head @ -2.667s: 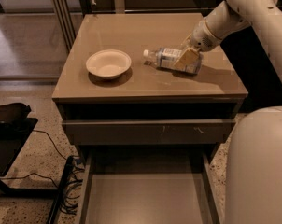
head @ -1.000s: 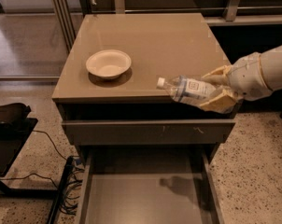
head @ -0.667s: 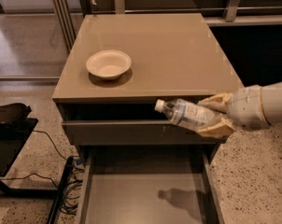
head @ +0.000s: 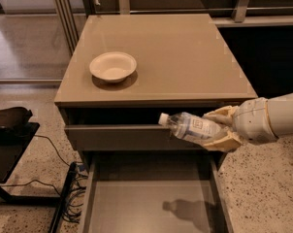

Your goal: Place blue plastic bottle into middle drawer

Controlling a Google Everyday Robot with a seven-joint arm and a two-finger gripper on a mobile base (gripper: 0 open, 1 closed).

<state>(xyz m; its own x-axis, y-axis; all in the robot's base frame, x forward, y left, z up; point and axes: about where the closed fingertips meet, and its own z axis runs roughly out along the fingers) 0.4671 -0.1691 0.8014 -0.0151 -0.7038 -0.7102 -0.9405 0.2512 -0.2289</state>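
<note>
The blue plastic bottle (head: 190, 128), clear with a white cap and pale label, lies on its side in the air, cap pointing left. My gripper (head: 220, 129) comes in from the right and is shut on the bottle's base end. It holds the bottle in front of the cabinet, above the right part of the pulled-out middle drawer (head: 137, 203), whose flat grey floor shows the bottle's shadow.
A white round bowl (head: 113, 66) sits on the cabinet top (head: 185, 52) at the left. A slightly open upper drawer front (head: 112, 137) is just behind the bottle. A black object (head: 10, 130) and cables lie on the floor at left.
My gripper has carried the bottle off the cabinet top, forward and down, to hang over the open drawer. The bowl has not moved.
</note>
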